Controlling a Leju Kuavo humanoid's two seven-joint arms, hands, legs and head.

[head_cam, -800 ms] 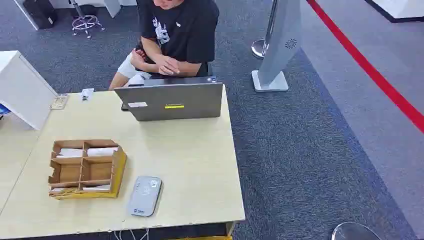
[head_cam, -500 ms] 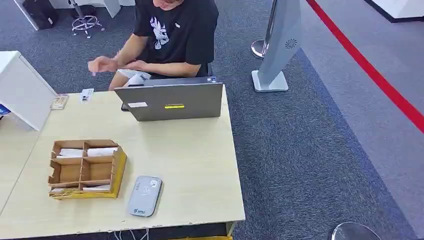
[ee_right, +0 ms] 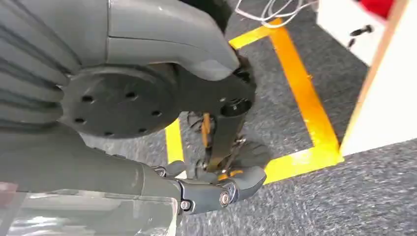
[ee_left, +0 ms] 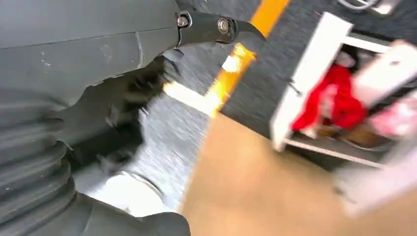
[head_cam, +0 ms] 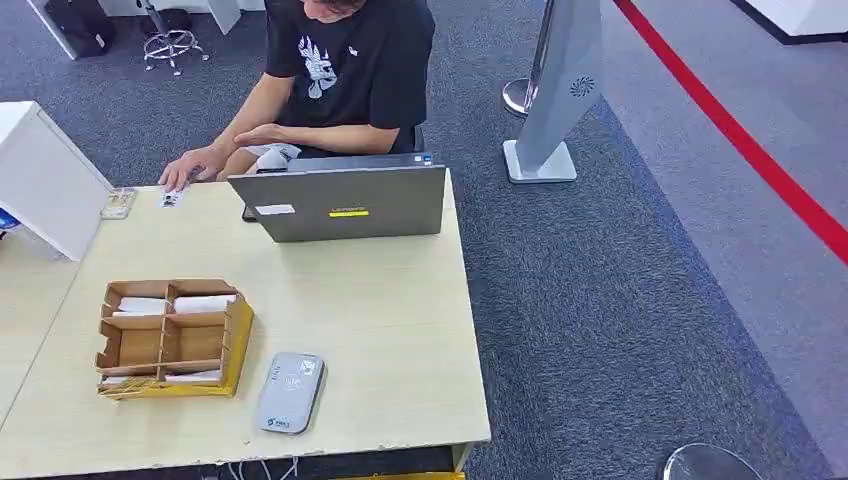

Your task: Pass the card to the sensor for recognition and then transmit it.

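The grey card sensor (head_cam: pixel 289 392) lies flat near the table's front edge. Left of it stands a cardboard organizer (head_cam: pixel 238 345) with white cards (head_cam: pixel 204 302) in its compartments. A small card (head_cam: pixel 170 196) lies at the table's far left corner, and a person's hand (head_cam: pixel 186 170) rests just behind it. My left hand (ee_left: pixel 93 103) hangs below the table with nothing in it, fingers apart; that view is blurred. My right hand (ee_right: pixel 123 108) also hangs low over the carpet, holding nothing, its fingers (ee_right: pixel 221 192) spread from the thumb.
A grey laptop (head_cam: pixel 345 203) stands open at the table's far side, with the person seated behind it. A clear badge holder (head_cam: pixel 118 203) lies by a white cabinet (head_cam: pixel 45 180) on the left. A grey kiosk post (head_cam: pixel 560 90) and yellow floor tape (ee_right: pixel 295 73) are nearby.
The person's arm swung out from the lap to the left, and the hand came down beside the small card at the table's far corner. Sensor, organizer and laptop have not moved.
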